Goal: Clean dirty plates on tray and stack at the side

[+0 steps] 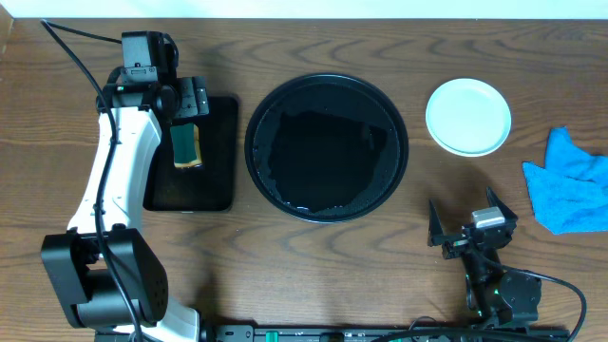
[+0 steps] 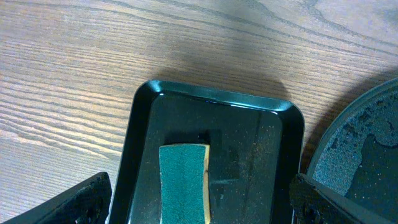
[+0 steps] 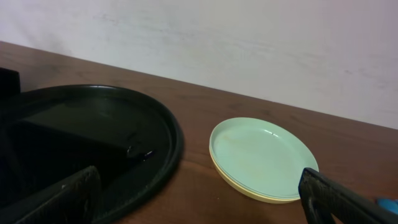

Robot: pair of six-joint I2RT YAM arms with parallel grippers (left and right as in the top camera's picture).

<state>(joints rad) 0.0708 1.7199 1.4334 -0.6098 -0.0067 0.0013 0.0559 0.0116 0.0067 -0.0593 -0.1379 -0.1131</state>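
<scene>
The round black tray (image 1: 327, 211) (image 3: 158, 163) lies mid-table with no plate on it, only a wet sheen. Right of it the plates (image 1: 468, 116) (image 3: 261, 157) sit in one stack on the wood, a mint one on top and a yellow rim showing beneath. My left gripper (image 1: 188, 103) (image 2: 199, 208) hangs open over the rectangular tray, its fingers wide on either side of a green and yellow sponge (image 1: 186, 145) (image 2: 183, 182) without touching it. My right gripper (image 1: 470, 220) (image 3: 202, 199) stands open and empty near the front edge, below the stack.
The small rectangular black tray (image 1: 215, 180) (image 2: 255, 134) holds the sponge at the left. A crumpled blue cloth (image 1: 568, 182) lies at the right edge. The round tray's rim (image 2: 336, 137) shows right of the left gripper.
</scene>
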